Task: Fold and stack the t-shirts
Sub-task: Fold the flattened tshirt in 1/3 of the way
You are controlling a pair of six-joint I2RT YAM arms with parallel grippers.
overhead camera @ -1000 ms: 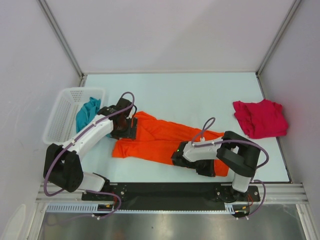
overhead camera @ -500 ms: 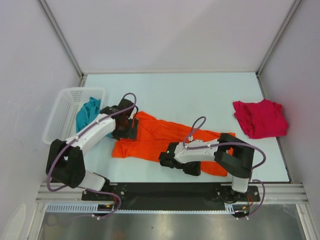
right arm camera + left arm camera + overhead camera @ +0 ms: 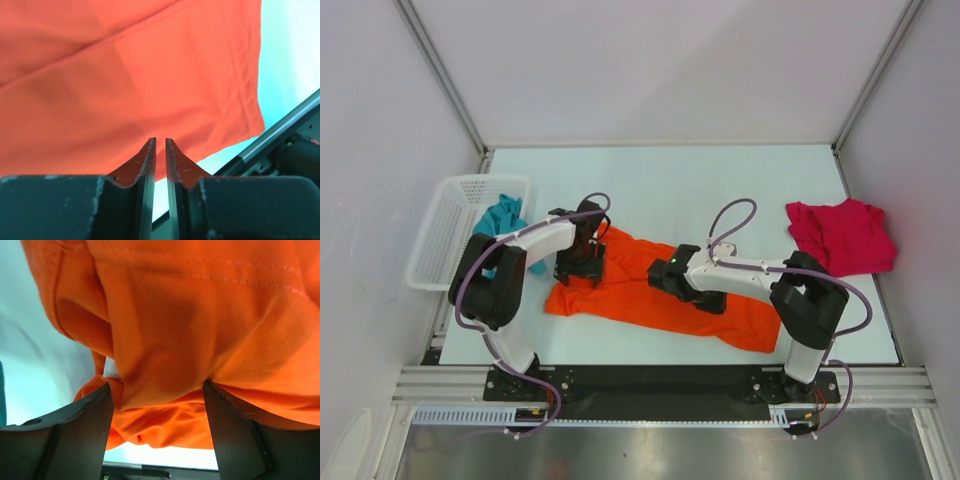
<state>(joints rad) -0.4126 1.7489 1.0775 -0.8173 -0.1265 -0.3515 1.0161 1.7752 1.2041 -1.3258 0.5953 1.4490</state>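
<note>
Top external view: we see the orange t-shirt [image 3: 638, 297] spread crosswise over the near middle of the counter [image 3: 700, 190], rumpled, with its right end reaching toward the base of the right arm. The left end effector [image 3: 578, 270] sits at the shirt's upper left corner. In the left wrist view its jaws stand wide apart, released, with a bunched fold of orange cloth bulging between them and brushing both inner faces.

The right end effector [image 3: 661, 278] hovers just above the middle of the same shirt. From its own wrist camera we find the jaws almost clenched, with only a thin slit between them and the tips held above flat orange cloth. We cannot tell whether any cloth is nipped there. A stitched hem runs down the right of that view, with pale counter beyond it.

The crimson t-shirt [image 3: 840, 237] lies in a loose heap at the far right of the counter, well apart from the orange one. The teal t-shirt [image 3: 500, 217] is crumpled at the right end of the white mesh basket [image 3: 438, 240], just beside the left arm.
</note>
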